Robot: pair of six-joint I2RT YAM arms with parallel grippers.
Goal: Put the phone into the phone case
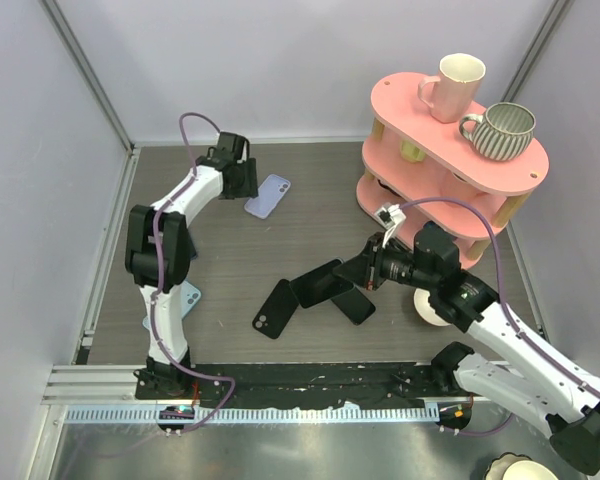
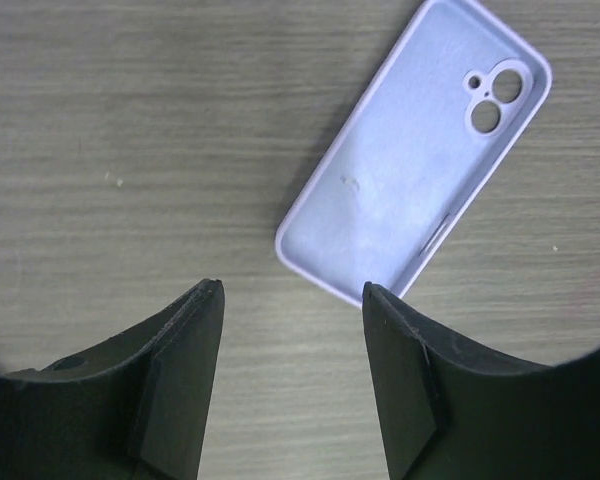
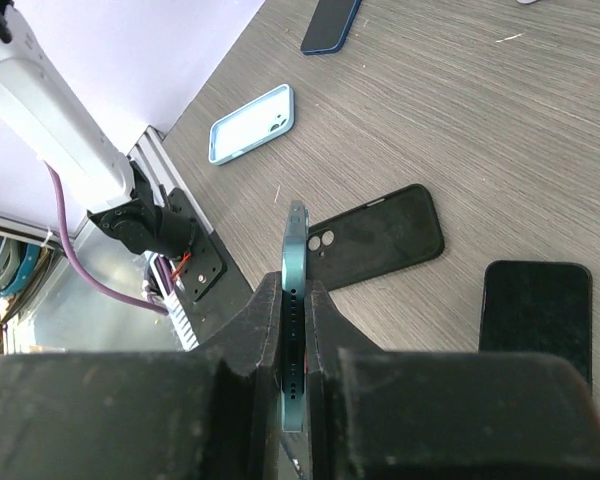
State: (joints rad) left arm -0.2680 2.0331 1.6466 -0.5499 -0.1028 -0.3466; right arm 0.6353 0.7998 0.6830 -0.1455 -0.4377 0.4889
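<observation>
A lavender phone case (image 1: 268, 195) lies open side up at the back left of the table; in the left wrist view (image 2: 415, 150) its camera holes show. My left gripper (image 1: 242, 178) is open and empty, and the case's near corner lies just ahead of the right fingertip (image 2: 292, 295). My right gripper (image 1: 367, 270) is shut on a teal phone (image 1: 320, 283), held tilted well above the table's middle. In the right wrist view the phone (image 3: 296, 240) stands edge-on between the fingers (image 3: 296, 285).
A black case (image 1: 276, 308) (image 3: 380, 235) and a black phone (image 1: 353, 304) (image 3: 535, 315) lie under the held phone. A light blue case (image 1: 190, 297) (image 3: 251, 123) lies by the left arm's base. A pink shelf (image 1: 450, 150) with two mugs stands back right.
</observation>
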